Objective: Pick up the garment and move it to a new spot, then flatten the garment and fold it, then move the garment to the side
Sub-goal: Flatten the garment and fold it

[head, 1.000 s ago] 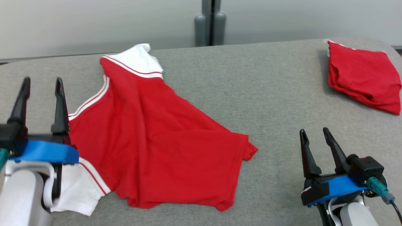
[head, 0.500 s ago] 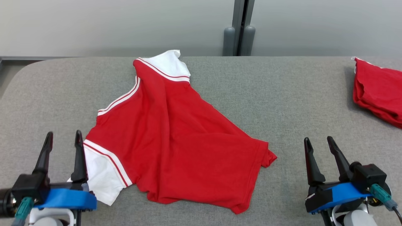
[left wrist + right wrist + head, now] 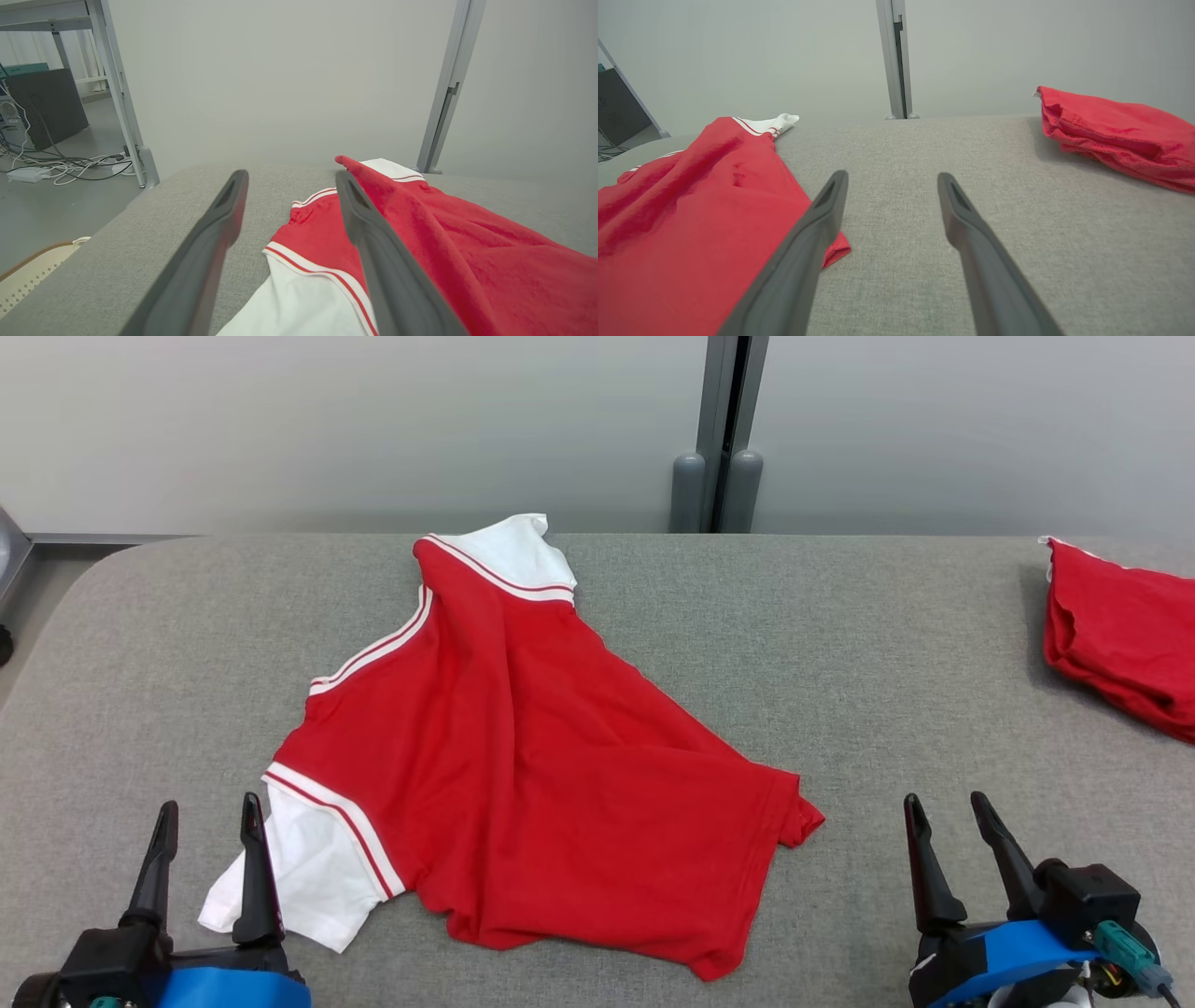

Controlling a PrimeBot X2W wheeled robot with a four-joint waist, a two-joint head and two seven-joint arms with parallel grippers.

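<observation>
A red garment (image 3: 523, 775) with white striped sleeves lies spread and slightly creased on the grey table (image 3: 840, 644). It also appears in the left wrist view (image 3: 444, 242) and the right wrist view (image 3: 691, 205). My left gripper (image 3: 209, 807) stands open at the lower left, its fingertips at the near white sleeve (image 3: 308, 868), holding nothing. At the lower right, clear of the hem, is my right gripper (image 3: 943, 800), open and empty over bare table.
A second red cloth (image 3: 1120, 635), folded, lies at the table's far right edge (image 3: 1115, 130). A grey wall with a vertical post (image 3: 724, 429) stands behind the table. Cables and a dark box (image 3: 42, 107) lie on the floor off the table's left end.
The head view has tilted and swung, shifting the whole scene. My left gripper has drawn back and down from beside the neckline to the near sleeve. The garment lies as before.
</observation>
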